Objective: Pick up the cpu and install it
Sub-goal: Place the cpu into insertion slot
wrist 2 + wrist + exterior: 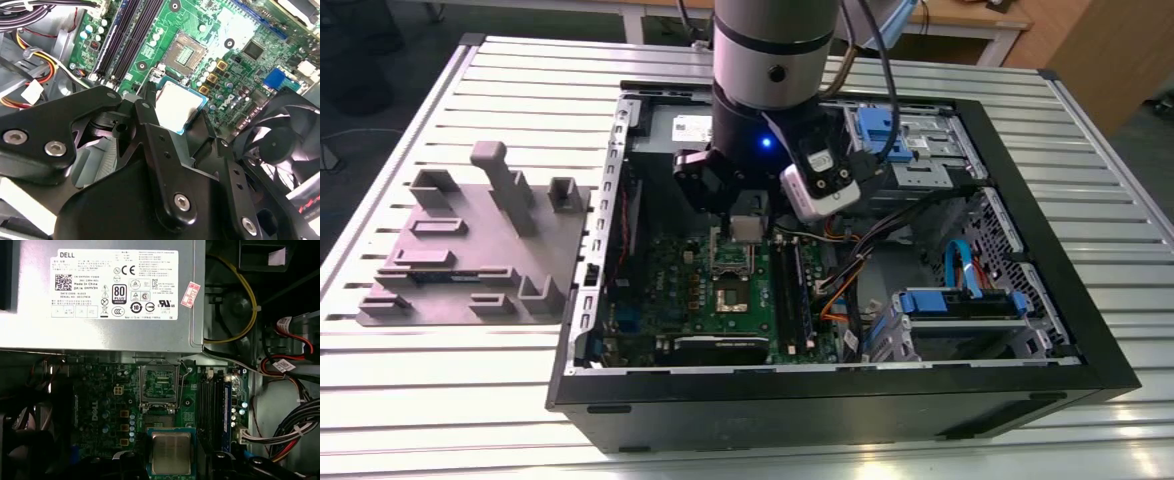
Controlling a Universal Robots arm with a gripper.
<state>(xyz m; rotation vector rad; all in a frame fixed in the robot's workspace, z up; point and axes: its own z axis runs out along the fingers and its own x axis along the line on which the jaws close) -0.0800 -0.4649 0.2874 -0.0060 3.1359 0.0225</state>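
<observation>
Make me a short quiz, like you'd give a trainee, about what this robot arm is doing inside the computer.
1. True or false: the cpu already sits in the socket.
2. What is the gripper shut on? A) a memory stick B) the cpu C) a cable
3. Fill in: the big grey box with the white label in the first wrist view is the power ____.

Key
1. False: the socket lies bare and the cpu is held between the fingers, off to one side of it.
2. B
3. supply
</observation>
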